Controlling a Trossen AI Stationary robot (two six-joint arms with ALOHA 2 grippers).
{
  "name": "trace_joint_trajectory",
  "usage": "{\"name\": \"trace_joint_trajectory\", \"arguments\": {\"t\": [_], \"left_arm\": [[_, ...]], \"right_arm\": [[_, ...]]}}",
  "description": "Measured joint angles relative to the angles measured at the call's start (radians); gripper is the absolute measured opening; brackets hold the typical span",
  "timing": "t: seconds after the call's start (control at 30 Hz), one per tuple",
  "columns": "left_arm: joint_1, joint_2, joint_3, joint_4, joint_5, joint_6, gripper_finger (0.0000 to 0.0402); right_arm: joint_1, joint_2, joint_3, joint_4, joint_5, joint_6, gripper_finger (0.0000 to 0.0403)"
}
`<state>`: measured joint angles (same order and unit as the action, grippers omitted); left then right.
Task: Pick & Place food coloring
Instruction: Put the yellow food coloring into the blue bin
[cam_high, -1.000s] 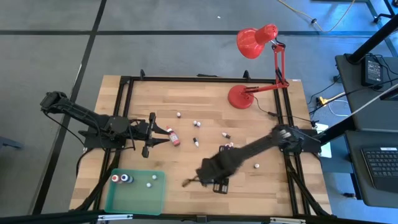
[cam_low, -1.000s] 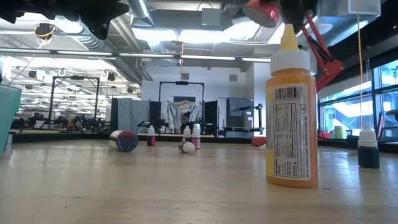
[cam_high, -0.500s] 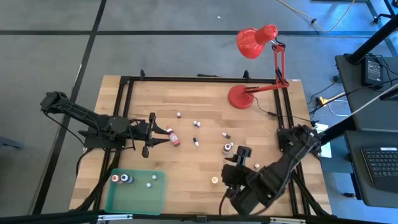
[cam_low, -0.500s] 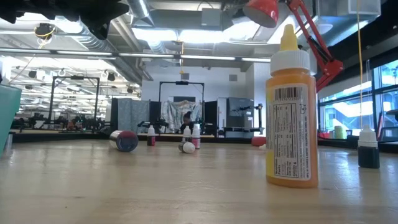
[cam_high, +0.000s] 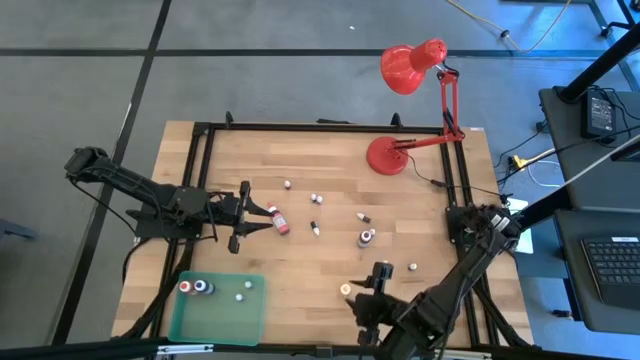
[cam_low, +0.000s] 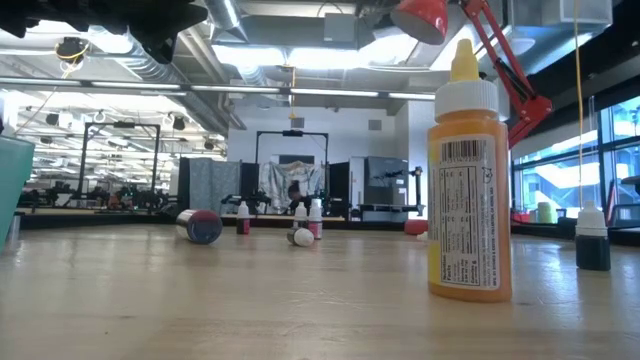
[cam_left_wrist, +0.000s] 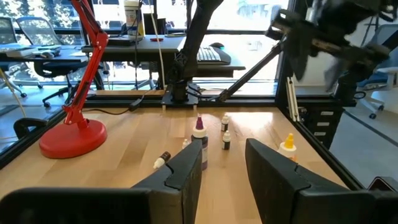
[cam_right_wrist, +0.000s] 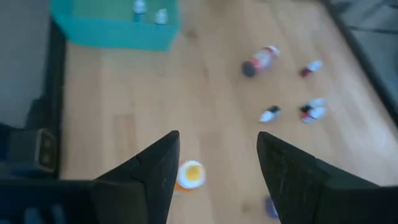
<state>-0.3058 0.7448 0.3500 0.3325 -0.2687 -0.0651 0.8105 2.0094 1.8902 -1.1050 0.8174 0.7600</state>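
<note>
An orange food coloring bottle (cam_high: 346, 289) with a yellow tip stands upright on the table near its front edge and looms large in the low view (cam_low: 468, 180). My right gripper (cam_high: 373, 291) is open above the table beside it. In the right wrist view (cam_right_wrist: 217, 168) the bottle (cam_right_wrist: 189, 174) shows far below, between the fingers. My left gripper (cam_high: 262, 214) is open at the table's left (cam_left_wrist: 224, 180). A red bottle (cam_high: 279, 221) lies on its side just before that gripper. A red bottle (cam_high: 184, 287), a dark blue one (cam_high: 200, 288) and two whitish ones stand in the green tray (cam_high: 215, 318).
Several tiny bottles lie scattered over the table's middle, among them a dark one standing upright (cam_high: 366, 238) and a whitish one (cam_high: 412, 268). The red desk lamp's base (cam_high: 387, 156) stands at the far right. The black frame rails (cam_high: 200, 180) run along the table's sides.
My right gripper has drawn away from the orange bottle, going up and back toward the table's near edge, with its arm swinging out of the table's middle. The orange bottle stays standing where it was. My left arm has kept still.
</note>
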Motion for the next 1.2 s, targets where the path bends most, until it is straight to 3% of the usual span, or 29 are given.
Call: {"name": "trace_joint_trajectory", "arguments": {"t": [0.27,0.6,0.73,0.87,1.07,1.2], "left_arm": [[0.000,0.000,0.000,0.000,-0.002,0.000,0.0116],[0.000,0.000,0.000,0.000,-0.002,0.000,0.0120],[0.000,0.000,0.000,-0.001,-0.002,0.000,0.0120],[0.000,0.000,0.000,-0.001,-0.002,0.001,0.0120],[0.000,0.000,0.000,-0.001,-0.002,0.001,0.0116],[0.000,0.000,0.000,-0.004,-0.002,0.001,0.0116]], "right_arm": [[-0.002,0.001,-0.052,0.316,-0.110,-0.297,0.0217],[-0.037,0.001,-0.133,0.481,-0.169,-0.377,0.0217],[-0.063,0.001,-0.211,0.678,-0.316,-0.528,0.0217],[-0.087,-0.037,-0.273,0.717,-0.382,-0.562,0.0217],[-0.082,-0.176,-0.434,0.786,-0.389,-0.559,0.0217],[-0.061,-0.310,-0.613,0.929,-0.249,-0.514,0.0217]]}}
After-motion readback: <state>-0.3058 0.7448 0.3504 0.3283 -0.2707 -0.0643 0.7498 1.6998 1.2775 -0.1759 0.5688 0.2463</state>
